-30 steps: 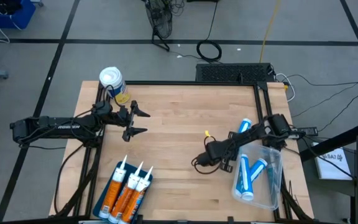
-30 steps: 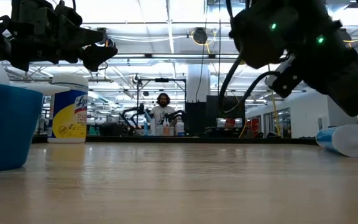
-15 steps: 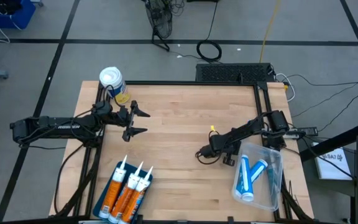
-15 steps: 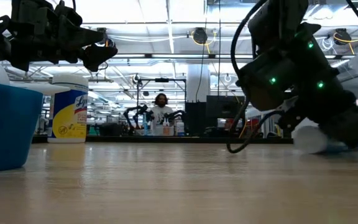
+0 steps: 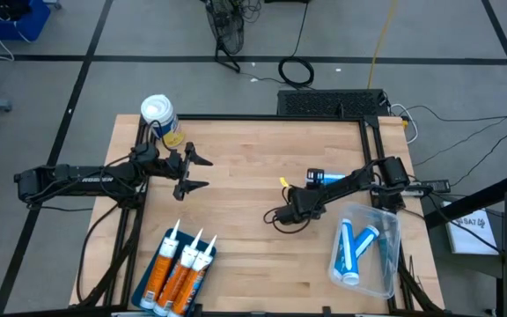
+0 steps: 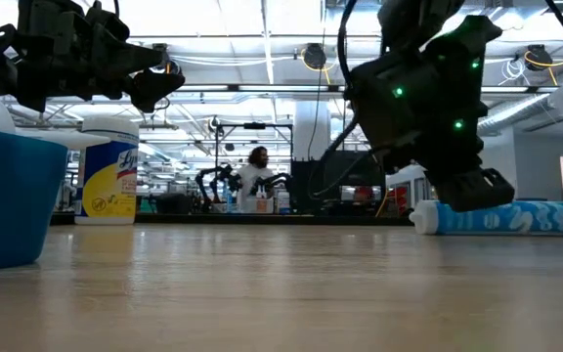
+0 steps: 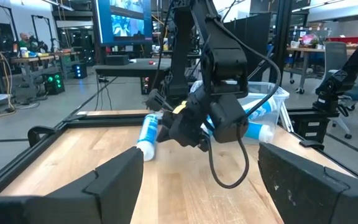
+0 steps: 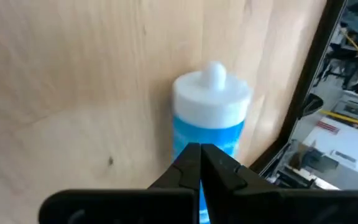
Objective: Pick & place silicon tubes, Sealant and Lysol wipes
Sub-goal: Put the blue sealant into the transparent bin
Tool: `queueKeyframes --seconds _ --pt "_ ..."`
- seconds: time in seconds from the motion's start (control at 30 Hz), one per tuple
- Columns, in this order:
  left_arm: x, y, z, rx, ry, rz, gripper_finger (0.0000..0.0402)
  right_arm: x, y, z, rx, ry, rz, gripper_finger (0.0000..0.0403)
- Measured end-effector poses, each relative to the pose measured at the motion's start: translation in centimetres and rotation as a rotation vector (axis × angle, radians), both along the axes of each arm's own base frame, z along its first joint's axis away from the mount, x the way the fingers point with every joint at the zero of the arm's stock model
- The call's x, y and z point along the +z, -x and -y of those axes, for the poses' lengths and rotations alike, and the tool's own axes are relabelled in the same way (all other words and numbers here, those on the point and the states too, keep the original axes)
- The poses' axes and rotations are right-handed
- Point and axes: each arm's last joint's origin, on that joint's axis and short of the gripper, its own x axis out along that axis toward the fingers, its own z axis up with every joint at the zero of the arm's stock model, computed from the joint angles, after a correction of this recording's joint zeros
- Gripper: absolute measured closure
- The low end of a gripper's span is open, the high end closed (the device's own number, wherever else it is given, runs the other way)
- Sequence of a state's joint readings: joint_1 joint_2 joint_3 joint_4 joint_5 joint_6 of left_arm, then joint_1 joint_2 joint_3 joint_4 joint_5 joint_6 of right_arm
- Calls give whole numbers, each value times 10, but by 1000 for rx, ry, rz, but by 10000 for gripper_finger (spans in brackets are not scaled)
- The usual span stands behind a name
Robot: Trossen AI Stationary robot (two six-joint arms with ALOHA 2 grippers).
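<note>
Surroundings of the work cell. A wooden table in a black frame stands on a grey floor crossed by dark lines. Cables lie coiled on the floor beyond the table's far edge, and a blue bin sits at the far left corner of the floor. Across the table, the room is a large open hall with ceiling lights, a white pillar, and a person at a distant bench. A lit screen hangs above desks.
</note>
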State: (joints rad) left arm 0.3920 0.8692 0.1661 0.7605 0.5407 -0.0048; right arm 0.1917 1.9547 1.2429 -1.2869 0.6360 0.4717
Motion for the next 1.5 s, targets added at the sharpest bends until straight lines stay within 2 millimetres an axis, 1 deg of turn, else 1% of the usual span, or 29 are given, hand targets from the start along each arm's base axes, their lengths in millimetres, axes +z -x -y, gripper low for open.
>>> queueKeyframes --seconds 0.1,0.2,0.3,0.43,0.57,0.63,0.73,0.8,0.93,1.03,1.13,1.2,1.3,1.4,1.5 --pt "0 0 0 1 0 0 92 3 -3 2 -20 -29 -1 400" --pt "0 0 0 1 0 0 92 5 -4 6 -59 -119 -41 376" --pt "0 0 0 0 0 0 92 12 -1 11 -90 -161 -48 333" --pt "0 0 0 1 0 0 92 29 4 21 -89 -143 -28 263" --pt "0 0 0 1 0 0 91 57 13 40 -70 -110 90 204" --pt "0 0 0 0 0 1 92 68 19 53 -88 -127 202 183" --pt "0 0 0 0 0 0 91 78 31 75 -150 -213 393 161" --pt "0 0 0 1 0 0 91 80 42 89 -195 -238 493 152" --pt "0 0 0 1 0 0 91 77 65 111 -267 -207 574 143" --pt "0 0 0 1 0 0 91 78 79 117 -258 -204 569 143" --pt "0 0 0 0 0 0 91 86 89 117 -222 -206 565 147" --pt "0 0 0 1 0 0 91 91 92 116 -218 -213 588 148" --pt "0 0 0 1 0 0 92 92 95 120 -263 -264 622 148" --pt "0 0 0 1 0 0 92 87 101 129 -327 -275 622 148" --pt "0 0 0 0 0 0 92 73 108 142 -398 -276 619 149"
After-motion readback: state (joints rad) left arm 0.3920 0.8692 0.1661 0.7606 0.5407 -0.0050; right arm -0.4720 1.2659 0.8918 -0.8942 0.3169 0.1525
